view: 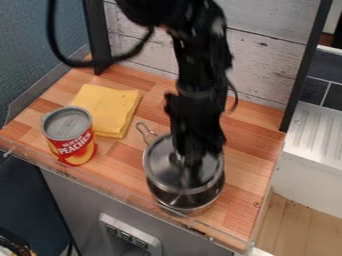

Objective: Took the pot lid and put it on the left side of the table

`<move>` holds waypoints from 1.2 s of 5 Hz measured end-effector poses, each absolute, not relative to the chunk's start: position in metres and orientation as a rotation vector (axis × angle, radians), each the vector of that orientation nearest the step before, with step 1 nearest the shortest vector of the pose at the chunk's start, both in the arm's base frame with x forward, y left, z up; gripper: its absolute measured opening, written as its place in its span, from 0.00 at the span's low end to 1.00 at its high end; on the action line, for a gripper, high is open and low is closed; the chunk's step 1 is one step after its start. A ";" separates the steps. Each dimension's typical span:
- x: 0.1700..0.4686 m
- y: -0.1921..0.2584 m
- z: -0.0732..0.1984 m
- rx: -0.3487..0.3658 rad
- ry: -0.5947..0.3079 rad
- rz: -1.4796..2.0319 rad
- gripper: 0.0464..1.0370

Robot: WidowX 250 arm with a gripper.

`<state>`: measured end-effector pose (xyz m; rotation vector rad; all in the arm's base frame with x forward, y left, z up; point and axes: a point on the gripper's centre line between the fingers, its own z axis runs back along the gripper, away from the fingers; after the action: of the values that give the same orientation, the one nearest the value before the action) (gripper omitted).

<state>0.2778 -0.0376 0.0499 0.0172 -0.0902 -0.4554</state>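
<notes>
Pot of shiny silver metal (184, 200) stands on the wooden tabletop with reddish-brown strips (247, 150), near its front edge. Round silver lid with a rolled rim (159, 165) is at the pot's mouth; I cannot tell whether it rests there or sits slightly raised. Black gripper (192, 161) hangs down right over the lid, at its middle, and hides much of it; whether the pincer is open, closed or gripping the lid, I cannot tell. Black robot arm (200, 65) comes in from above, behind the pot. Looped wire handle (144, 131) sticks out at the pot's upper left. Red and yellow can of sliced peaches with a grey metal top (70, 134) stands upright to the pot's left, well apart from it. Folded yellow cloth (110, 107) lies flat on the wood, up and left of the pot and just behind the can. Whitewashed plank panel (264, 65) rises behind the pot, between 2 black posts. White ribbed unit (317, 137) is to the pot's right, beyond the tabletop's edge.
</notes>
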 end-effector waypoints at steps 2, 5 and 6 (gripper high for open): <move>0.313 0.025 0.100 -0.042 -0.208 -0.268 0.23; 0.335 0.140 0.045 0.078 -0.119 -0.026 0.23; 0.335 0.156 0.028 0.098 -0.083 0.002 0.23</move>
<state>0.3355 0.1560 0.0277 0.0978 -0.0826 0.0022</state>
